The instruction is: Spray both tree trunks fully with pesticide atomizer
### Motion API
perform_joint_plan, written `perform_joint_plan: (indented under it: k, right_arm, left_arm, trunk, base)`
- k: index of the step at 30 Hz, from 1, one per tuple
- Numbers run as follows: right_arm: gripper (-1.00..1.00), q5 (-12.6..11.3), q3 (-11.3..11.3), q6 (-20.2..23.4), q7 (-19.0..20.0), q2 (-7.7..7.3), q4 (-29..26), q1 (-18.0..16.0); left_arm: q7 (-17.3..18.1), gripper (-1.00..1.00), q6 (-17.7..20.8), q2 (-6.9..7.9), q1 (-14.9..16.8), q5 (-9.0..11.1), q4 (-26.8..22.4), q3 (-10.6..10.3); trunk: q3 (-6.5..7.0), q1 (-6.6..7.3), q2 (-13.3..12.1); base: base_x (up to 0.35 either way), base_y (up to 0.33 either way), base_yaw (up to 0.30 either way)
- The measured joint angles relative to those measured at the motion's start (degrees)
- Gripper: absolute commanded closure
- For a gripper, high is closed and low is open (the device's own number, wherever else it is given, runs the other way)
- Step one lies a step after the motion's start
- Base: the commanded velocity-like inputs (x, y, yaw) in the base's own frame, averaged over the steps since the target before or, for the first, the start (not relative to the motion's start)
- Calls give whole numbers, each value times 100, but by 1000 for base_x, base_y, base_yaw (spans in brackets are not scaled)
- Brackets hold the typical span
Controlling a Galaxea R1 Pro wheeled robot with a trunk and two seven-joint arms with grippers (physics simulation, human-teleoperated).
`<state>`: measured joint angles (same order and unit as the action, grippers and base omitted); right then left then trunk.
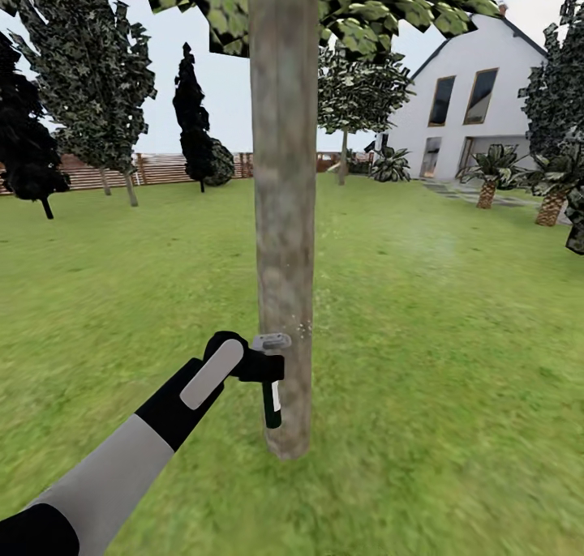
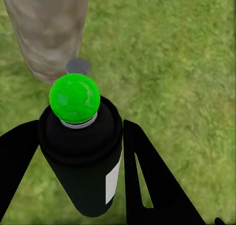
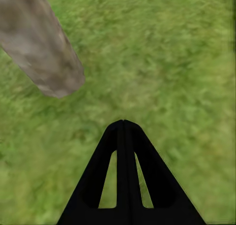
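Note:
A thick grey-brown tree trunk [image 1: 284,215] rises right in front of me on the lawn, its leafy crown [image 1: 357,5] overhead. My left gripper [image 1: 264,367] is shut on the pesticide atomizer [image 1: 272,394], holding it upright against the trunk's lower part, pale grey head toward the bark. A few white specks of pesticide [image 1: 307,327] show on the bark beside the head. In the left wrist view the atomizer [image 2: 81,156] has a dark body and a green cap between the black fingers [image 2: 147,176], with the trunk [image 2: 49,28] just beyond. My right gripper [image 3: 124,124] is shut and empty above grass, beside the trunk [image 3: 42,52].
A second leafy tree [image 1: 345,94] stands farther back, right of the trunk. Dark conifers [image 1: 193,110] and a slatted brown fence [image 1: 162,168] line the far left. At the right are a white house [image 1: 478,102] and short palms [image 1: 491,175]. Grass [image 1: 438,337] spreads all around.

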<state>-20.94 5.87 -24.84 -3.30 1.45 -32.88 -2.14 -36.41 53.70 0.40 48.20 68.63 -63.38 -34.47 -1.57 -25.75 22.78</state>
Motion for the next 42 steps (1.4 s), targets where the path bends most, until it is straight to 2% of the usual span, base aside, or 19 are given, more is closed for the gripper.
perform_joint_plan:
  k: [8,16,26,31,35,36,39,40,42]
  right_arm:
    - [100,0,0,1,0,0,0,0]
    - [100,-1,0,-2,-2,0,0,0]
    - [100,1,1,0,2,0,1,-1]
    - [100,14,-1,1,2,7,0,-1]
    - [100,26,-2,4,2,9,0,-1]
    - [100,27,-2,4,3,9,0,-1]
    - [100,29,-2,4,-2,10,0,-1]
    - [100,29,-2,4,0,10,0,-1]
    - [100,39,-2,4,1,10,0,-1]
  left_arm:
    - [0,100,-28,0,-24,-3,12,0]
    - [10,100,-140,129,-122,-12,47,16]
    - [-2,100,-294,154,-125,-9,71,17]
    - [-13,100,-567,247,-126,-6,71,25]
    - [-27,100,-549,250,-119,23,59,68]
    - [-57,100,-496,248,-93,33,63,75]
    - [-512,100,-122,218,62,32,76,85]
    - [-644,100,-21,209,188,45,76,93]
    - [-854,100,294,176,711,67,119,124]
  trunk:
    - [0,-1,0]
    - [0,0,0]
    - [0,1,0]
    - [0,0,-1]
    - [0,0,0]
    - [0,0,0]
    - [1,0,0]
    - [2,0,0]
    - [2,1,1]
  base:
    - [-26,345,-246]
    - [-10,342,-246]
    - [31,343,-190]
    - [38,112,-12]
    - [3,7,-1]
    - [0,1,0]
    - [0,0,0]
    - [0,0,0]
    - [0,0,0]
